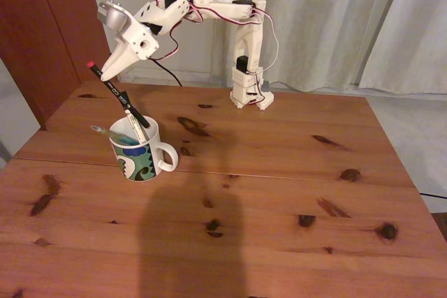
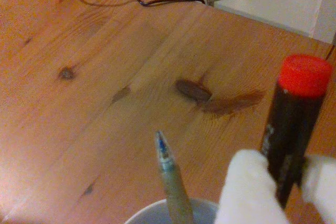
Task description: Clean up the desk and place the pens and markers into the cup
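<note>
**Lowering the last pen into the cup**

Holding the black pen [image 1: 117, 95] near its red end, the gripper [image 1: 106, 72] has its jaws narrowed onto the slim barrel; the wrist view shows the white fingertips [image 2: 245, 187] pressing the dark shaft from either side. Below the jaws the pen slants down so that its lower tip sits inside the cup [image 1: 138, 151], resting against the far rim. Just beside that tip stand the white-barrelled marker [image 1: 137, 128] and the green-teal pen [image 1: 110, 132], which leans out toward the left of the fixed view.

To finish well, the jaws should probably part only slightly and slowly, letting the pen slide along the rim rather than tip outward; its slant and top-heavy grip point suggest it could lever over the edge.

The cup is glossy ceramic with a handle and a wavy pattern, the pens smooth plastic cylinders. The desk [image 1: 293, 193] beneath is knotty, reddish planked wood.
</note>
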